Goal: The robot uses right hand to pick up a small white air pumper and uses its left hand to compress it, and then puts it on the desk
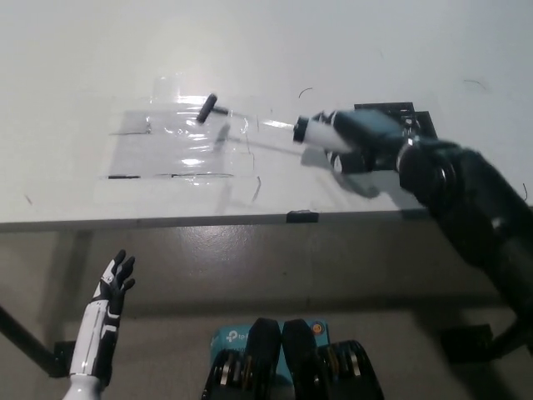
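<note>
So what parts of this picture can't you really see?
- Head view: the right hand and the pump it holds are blurred by motion; its fingers cannot be told apart.
- The pump's thin rod is almost lost in the blur; only the dark handle shows.
- The clear plastic sheet has glare, so what is under it is unclear.
- The left hand is small, low beside the desk; its arm is cut off by the bottom edge.

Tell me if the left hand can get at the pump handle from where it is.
Probably not yet. The left hand hangs open below the desk edge, while the right hand holds the pump with its handle raised over the desk.
</note>
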You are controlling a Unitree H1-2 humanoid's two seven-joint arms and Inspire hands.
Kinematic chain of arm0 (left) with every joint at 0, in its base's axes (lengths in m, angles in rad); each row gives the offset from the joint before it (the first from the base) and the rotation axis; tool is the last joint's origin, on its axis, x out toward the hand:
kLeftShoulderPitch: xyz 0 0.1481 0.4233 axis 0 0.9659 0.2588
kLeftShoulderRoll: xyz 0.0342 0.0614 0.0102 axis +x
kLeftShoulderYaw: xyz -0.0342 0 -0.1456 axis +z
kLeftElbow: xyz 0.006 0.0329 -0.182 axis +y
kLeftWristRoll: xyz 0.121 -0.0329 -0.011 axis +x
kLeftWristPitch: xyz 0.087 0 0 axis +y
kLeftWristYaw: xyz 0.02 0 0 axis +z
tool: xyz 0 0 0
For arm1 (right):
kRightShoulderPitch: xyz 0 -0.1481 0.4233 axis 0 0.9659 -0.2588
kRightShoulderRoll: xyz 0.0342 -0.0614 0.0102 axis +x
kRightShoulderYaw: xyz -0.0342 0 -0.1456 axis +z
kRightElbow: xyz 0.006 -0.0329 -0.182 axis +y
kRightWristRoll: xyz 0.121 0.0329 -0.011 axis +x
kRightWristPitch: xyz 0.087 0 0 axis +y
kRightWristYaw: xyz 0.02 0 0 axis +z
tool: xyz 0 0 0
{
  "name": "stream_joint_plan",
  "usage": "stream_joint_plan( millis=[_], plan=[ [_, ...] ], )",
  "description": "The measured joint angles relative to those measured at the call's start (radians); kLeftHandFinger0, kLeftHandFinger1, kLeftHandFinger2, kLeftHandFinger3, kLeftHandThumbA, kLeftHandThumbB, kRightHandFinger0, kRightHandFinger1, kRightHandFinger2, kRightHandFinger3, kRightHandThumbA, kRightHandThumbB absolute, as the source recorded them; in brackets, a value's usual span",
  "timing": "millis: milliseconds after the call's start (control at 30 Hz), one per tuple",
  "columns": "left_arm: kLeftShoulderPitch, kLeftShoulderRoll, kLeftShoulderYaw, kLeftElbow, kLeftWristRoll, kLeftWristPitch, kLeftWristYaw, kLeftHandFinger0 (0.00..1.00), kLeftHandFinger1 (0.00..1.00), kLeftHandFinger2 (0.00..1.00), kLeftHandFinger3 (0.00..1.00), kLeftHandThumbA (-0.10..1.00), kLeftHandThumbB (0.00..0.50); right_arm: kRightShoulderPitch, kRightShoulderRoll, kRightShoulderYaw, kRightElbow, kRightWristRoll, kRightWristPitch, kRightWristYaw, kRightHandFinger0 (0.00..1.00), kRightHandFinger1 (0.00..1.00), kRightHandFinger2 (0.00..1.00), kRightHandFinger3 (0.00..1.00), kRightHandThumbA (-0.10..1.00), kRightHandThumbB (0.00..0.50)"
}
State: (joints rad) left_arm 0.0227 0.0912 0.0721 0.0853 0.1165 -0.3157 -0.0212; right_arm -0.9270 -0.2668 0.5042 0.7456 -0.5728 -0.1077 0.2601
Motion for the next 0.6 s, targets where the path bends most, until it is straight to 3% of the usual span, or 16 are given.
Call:
stream_joint_plan(
  millis=[133,200,300,400,467,567,600],
  plan=[
    [-0.004,0.0,0.006,-0.025,-0.009,0.009,0.0,1.0,1.0,1.0,1.0,1.0,0.082,0.076,-0.025,-0.002,-0.135,0.008,0.013,0.038,0.07,0.48,0.74,0.85,-0.1,0.096],
    [-0.011,0.0,0.013,-0.04,-0.013,0.015,0.0,1.0,1.0,1.0,1.0,1.0,0.046,0.109,-0.039,-0.004,-0.215,0.015,0.026,0.063,0.05,0.46,0.74,0.75,-0.1,0.116],
    [-0.034,0.002,0.028,-0.059,-0.019,0.024,0.0,1.0,1.0,1.0,1.0,1.0,0.027,0.154,-0.062,-0.008,-0.334,0.025,0.047,0.097,0.07,0.5,0.78,0.72,-0.1,0.108],
    [-0.069,0.007,0.041,-0.076,-0.026,0.033,0.0,1.0,1.0,1.0,1.0,1.0,0.01,0.185,-0.082,-0.009,-0.441,0.032,0.072,0.131,0.11,0.56,0.82,0.8,-0.1,0.108],
    [-0.1,0.011,0.049,-0.087,-0.033,0.039,0.0,1.0,1.0,1.0,1.0,1.0,0.013,0.202,-0.098,-0.012,-0.521,0.042,0.091,0.154,0.11,0.55,0.79,0.84,-0.1,0.1],
    [-0.148,0.013,0.062,-0.1,-0.045,0.048,0.0,1.0,1.0,1.0,1.0,1.0,0.054,0.221,-0.116,-0.02,-0.623,0.056,0.119,0.19,0.09,0.51,0.76,0.85,-0.1,0.111],
    [-0.16,0.014,0.066,-0.106,-0.049,0.052,0.0,1.0,1.0,1.0,1.0,1.0,0.091,0.226,-0.122,-0.024,-0.657,0.062,0.126,0.2,0.05,0.44,0.72,0.81,-0.1,0.125]
  ],
)
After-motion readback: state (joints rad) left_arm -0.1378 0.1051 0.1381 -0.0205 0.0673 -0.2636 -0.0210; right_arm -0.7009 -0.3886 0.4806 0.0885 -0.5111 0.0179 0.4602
